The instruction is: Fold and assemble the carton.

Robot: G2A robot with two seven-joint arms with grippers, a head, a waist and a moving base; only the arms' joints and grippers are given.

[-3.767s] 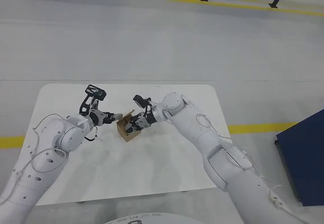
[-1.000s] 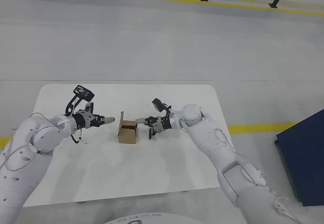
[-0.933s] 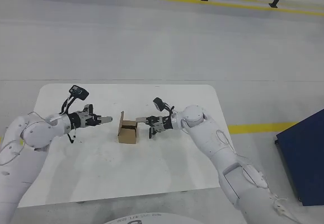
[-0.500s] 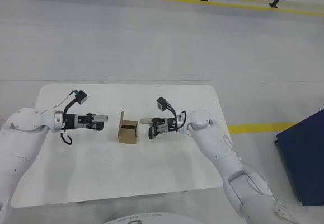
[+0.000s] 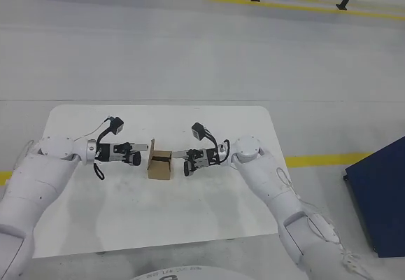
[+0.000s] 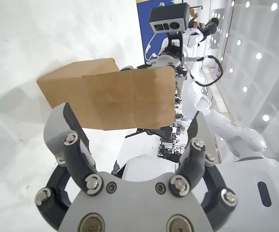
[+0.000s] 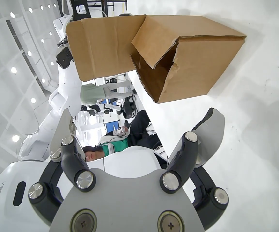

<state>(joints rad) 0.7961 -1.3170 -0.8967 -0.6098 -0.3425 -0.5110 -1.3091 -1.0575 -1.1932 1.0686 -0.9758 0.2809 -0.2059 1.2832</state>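
- The left hand [image 5: 145, 149], fingers spread and holding nothing, hovers left of centre in the top view, level with the carton's upright flap [image 6: 151, 97]. Whether it touches the flap cannot be told.
- The right hand [image 5: 180, 160], also open and empty, faces it from right of centre, a short gap from the box wall.
- Between them the brown carton [image 5: 160, 165] stands unheld at the middle of the white desk [image 5: 209, 210].
- A second flap [image 7: 151, 42] leans in over the dark opening, so the top is only half folded.
- The flanking pose looks deliberate. With a hand on each side, one can likely brace the wall while the other pushes the tall flap down.
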